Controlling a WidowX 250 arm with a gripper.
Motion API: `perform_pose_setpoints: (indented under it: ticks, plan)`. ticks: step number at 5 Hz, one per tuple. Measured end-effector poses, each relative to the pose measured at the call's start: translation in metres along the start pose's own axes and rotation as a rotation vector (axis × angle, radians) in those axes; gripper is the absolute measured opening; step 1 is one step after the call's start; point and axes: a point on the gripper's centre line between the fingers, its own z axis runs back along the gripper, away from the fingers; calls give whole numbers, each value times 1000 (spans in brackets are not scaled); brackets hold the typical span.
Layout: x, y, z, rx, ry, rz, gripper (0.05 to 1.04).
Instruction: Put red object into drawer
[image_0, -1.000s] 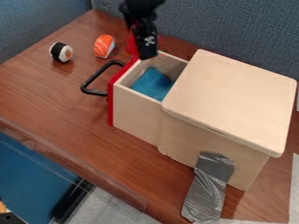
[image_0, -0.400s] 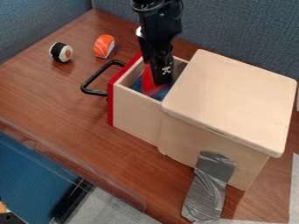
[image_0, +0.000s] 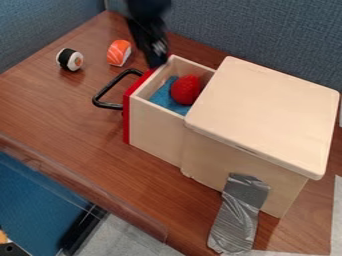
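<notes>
Gripper (image_0: 157, 64) out of drawer (image_0: 155, 127), blurred

Brown table (image_0: 60, 120) beneath salmon sushi (image_0: 119, 53), sushi roll (image_0: 69, 59), drawer box (image_0: 264, 115), grey tape (image_0: 235, 225)

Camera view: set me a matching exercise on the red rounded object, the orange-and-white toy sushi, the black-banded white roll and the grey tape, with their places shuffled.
1. Red rounded object
2. Orange-and-white toy sushi
3. Black-banded white roll
4. Grey tape

A. On the brown wooden table, farthest left of the four
B. On the pale wooden box's side and the table
C. Inside the open drawer
D. Between roll and drawer

Pairs: 1-C, 2-D, 3-A, 4-B
</notes>
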Motion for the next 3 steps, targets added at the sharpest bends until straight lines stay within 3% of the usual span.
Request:
perform_pose_setpoints:
  ticks: [1, 2, 3]
  plan:
    - [-18, 32, 19, 32, -1, 49, 1003]
    - [-47, 49, 10, 49, 82, 44, 1003]
    - [-75, 58, -5, 96, 179, -6, 1001]
